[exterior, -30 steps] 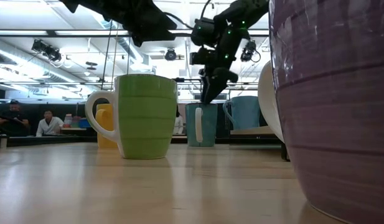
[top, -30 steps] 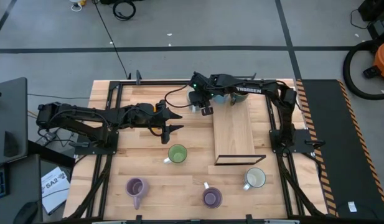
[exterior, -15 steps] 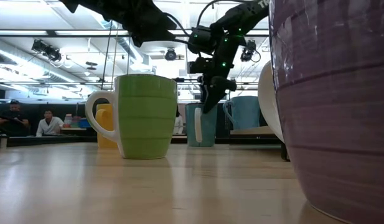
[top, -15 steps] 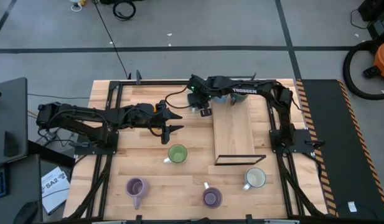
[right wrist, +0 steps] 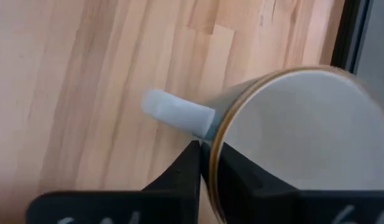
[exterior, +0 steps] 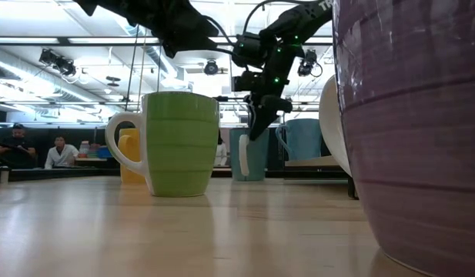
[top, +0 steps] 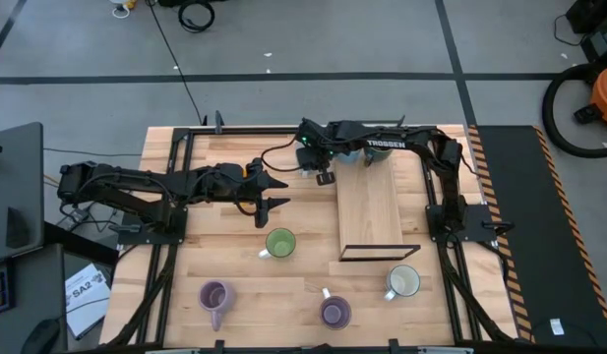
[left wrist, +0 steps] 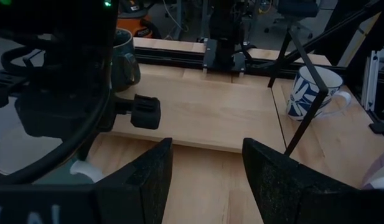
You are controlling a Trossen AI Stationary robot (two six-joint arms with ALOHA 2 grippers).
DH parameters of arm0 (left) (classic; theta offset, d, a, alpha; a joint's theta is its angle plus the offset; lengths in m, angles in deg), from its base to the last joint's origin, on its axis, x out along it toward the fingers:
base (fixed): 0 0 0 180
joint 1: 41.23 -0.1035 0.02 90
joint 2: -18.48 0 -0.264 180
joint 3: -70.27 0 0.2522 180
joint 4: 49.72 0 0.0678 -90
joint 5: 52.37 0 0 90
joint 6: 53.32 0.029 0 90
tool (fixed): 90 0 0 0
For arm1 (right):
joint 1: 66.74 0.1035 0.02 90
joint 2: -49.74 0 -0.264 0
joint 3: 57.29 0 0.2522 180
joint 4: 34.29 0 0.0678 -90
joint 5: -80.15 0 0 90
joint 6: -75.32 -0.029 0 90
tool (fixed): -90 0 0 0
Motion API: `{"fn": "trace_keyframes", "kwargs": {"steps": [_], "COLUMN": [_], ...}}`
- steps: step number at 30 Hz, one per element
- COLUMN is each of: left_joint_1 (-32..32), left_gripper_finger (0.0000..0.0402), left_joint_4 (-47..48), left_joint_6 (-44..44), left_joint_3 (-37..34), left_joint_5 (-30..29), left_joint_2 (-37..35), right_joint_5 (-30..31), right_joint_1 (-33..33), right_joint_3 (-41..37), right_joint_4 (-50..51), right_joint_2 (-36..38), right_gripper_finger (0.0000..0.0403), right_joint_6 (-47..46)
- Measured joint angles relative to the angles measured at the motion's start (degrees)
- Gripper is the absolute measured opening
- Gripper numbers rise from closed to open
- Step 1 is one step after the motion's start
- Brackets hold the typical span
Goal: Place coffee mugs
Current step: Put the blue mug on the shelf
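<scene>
A blue-green mug (exterior: 250,155) with a white handle (right wrist: 177,116) stands upright on its base at the table's far middle. My right gripper (right wrist: 203,152) reaches down onto it from above and is shut on its rim. My left gripper (top: 282,193) hangs open over the table's left middle, with nothing between its fingers. On the table stand a green mug (top: 280,243), two purple mugs (top: 215,295) (top: 334,313) and a white mug (top: 403,282). Another blue mug (exterior: 302,139) sits on the wooden board (top: 370,211). An orange-yellow mug (exterior: 128,158) stands behind the green one. My right gripper pinches the mug's rim (right wrist: 211,138) right beside the handle, one finger inside the mug and one outside. The fingers come from above, slanting down. The mug stands upright with its base on the table.
The raised wooden board in its black frame (top: 382,251) takes up the table's right middle. A white mug with a blue pattern (left wrist: 314,93) shows beyond the board in the left wrist view. People sit far off in the room (exterior: 37,150).
My right gripper has gone a little toward the table's left edge and down onto the blue-green mug, and its fingers have shut on the rim. The mug has stayed on the table. My left arm has kept still.
</scene>
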Motion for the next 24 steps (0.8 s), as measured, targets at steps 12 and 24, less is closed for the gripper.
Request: {"fn": "trace_keyframes", "kwargs": {"steps": [12,24], "left_joint_1": [0.0,0.0], "left_gripper_finger": [0.0201,0.0201], "left_joint_4": [0.0,0.0], "left_joint_6": [0.0,0.0], "left_joint_3": [0.0,0.0], "left_joint_5": [0.0,-0.2], "left_joint_2": [0.0,0.0], "right_joint_5": [0.2,0.3], "right_joint_1": [0.2,2.4], "right_joint_3": [0.0,2.0], "right_joint_4": [-0.2,1.0], "right_joint_2": [-0.1,0.0], "right_gripper_finger": [0.0036,0.0034], "right_joint_6": [0.1,0.1]}}
